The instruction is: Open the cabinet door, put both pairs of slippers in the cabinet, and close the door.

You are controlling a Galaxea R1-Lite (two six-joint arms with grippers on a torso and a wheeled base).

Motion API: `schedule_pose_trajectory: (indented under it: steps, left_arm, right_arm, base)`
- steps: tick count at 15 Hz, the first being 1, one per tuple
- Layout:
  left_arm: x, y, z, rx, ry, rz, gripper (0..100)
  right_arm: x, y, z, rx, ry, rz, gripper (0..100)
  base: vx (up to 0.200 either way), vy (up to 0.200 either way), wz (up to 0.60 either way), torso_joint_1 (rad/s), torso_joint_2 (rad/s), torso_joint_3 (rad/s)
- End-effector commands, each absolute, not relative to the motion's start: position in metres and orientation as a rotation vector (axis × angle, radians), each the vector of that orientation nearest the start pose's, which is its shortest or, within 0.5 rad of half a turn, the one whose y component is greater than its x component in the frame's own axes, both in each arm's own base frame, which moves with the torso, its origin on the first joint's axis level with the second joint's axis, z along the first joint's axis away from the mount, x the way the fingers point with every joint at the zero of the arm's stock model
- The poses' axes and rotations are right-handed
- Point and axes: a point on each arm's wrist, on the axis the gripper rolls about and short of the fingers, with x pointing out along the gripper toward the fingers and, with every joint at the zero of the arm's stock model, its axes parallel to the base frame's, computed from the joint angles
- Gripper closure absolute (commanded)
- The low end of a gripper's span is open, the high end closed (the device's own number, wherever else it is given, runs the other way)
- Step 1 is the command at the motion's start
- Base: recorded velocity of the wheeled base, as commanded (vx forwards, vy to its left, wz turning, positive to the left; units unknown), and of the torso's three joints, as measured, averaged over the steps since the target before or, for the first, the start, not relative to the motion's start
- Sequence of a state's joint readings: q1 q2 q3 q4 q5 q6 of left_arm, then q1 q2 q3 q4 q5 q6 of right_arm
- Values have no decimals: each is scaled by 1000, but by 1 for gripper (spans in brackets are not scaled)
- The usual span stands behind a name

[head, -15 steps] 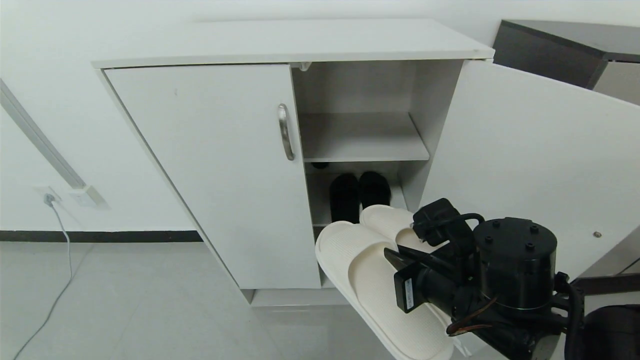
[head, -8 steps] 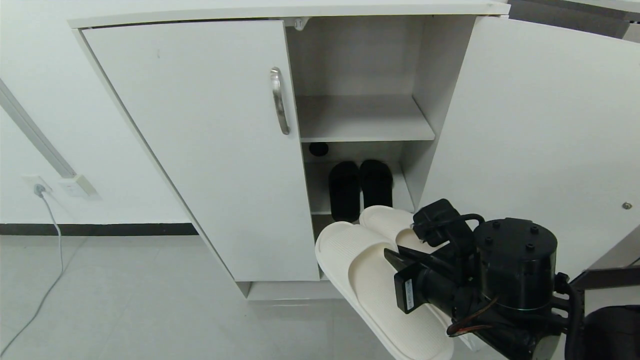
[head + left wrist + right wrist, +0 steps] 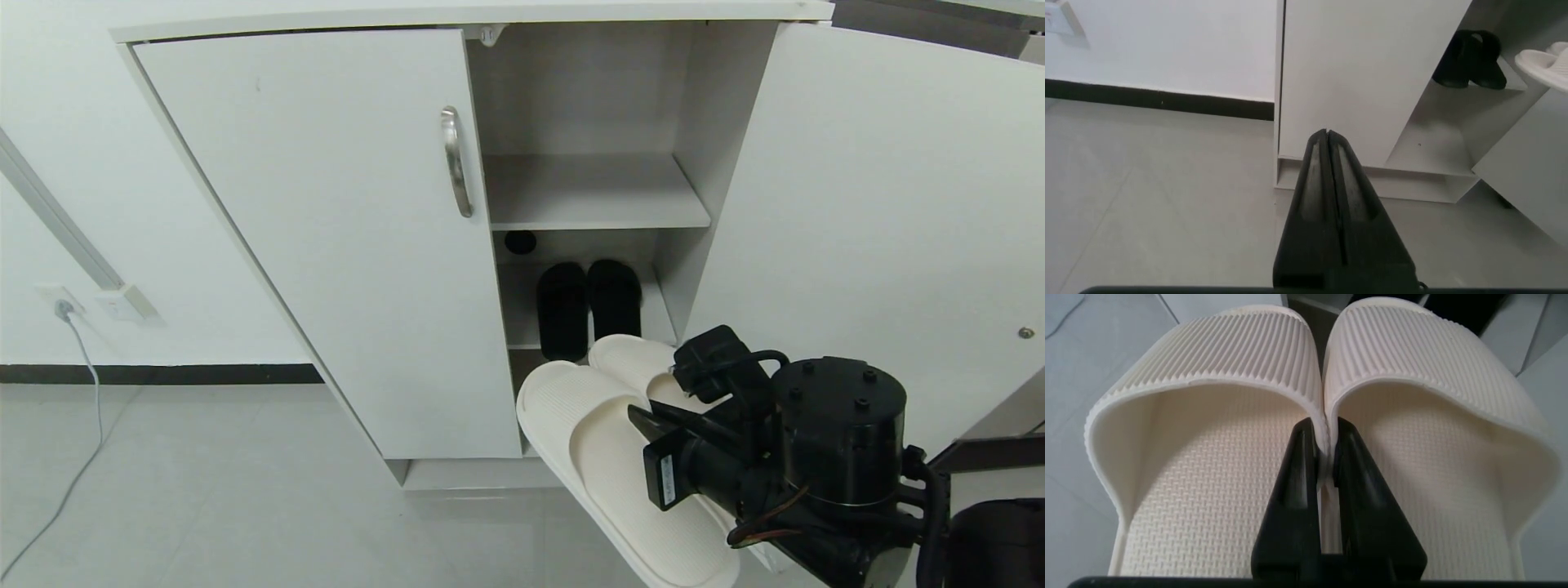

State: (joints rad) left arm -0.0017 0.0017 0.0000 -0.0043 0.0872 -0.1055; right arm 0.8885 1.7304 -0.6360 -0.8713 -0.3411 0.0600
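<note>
The white cabinet (image 3: pixel 326 204) has its right door (image 3: pixel 882 212) swung open and its left door shut. A black pair of slippers (image 3: pixel 588 306) sits on the lower shelf inside, also seen as the black slippers (image 3: pixel 1470 59). My right gripper (image 3: pixel 1323 457) is shut on the inner edges of the cream white slippers (image 3: pixel 620 441), holding the pair side by side in the air just in front of the cabinet opening, toes toward it. My left gripper (image 3: pixel 1327 143) is shut with nothing in it, low above the floor facing the cabinet's base.
An upper shelf (image 3: pixel 596 196) inside the cabinet is bare. A wall socket with a grey cable (image 3: pixel 69 343) is at the left. Grey tiled floor (image 3: pixel 204 506) spreads in front of the cabinet. A dark piece of furniture (image 3: pixel 922 12) stands behind the open door.
The head camera has tilted down and come closer to the cabinet, so the cabinet sits higher in view. The right gripper still holds the white slippers in the same place.
</note>
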Motion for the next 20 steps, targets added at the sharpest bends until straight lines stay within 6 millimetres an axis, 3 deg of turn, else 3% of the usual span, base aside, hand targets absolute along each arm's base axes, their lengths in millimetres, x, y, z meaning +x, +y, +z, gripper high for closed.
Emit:
schedule_pose_trajectory:
  steps: [1,4,9,12,15,20]
  left_arm:
    - [-23,2,76,-106,-8,86,100]
    - [-23,2,76,-106,-8,86,100]
    - [-23,2,76,-104,-7,84,100]
    - [-23,2,76,-104,-7,84,100]
    - [-23,2,76,-104,-7,84,100]
    - [-23,2,76,-104,-8,86,100]
  right_arm:
    - [193,225,148,-89,206,535,100]
    - [208,240,154,-105,189,369,100]
    - [222,266,181,-35,227,154,100]
    - [228,279,220,-11,183,103,100]
    - [221,282,257,7,157,117,100]
    - [229,290,266,81,88,104,100]
  base:
    - [0,0,0,0,0,0]
    - [0,0,0,0,0,0]
    - [0,0,0,0,0,0]
    - [0,0,0,0,0,0]
    - [0,0,0,0,0,0]
    - [0,0,0,0,0,0]
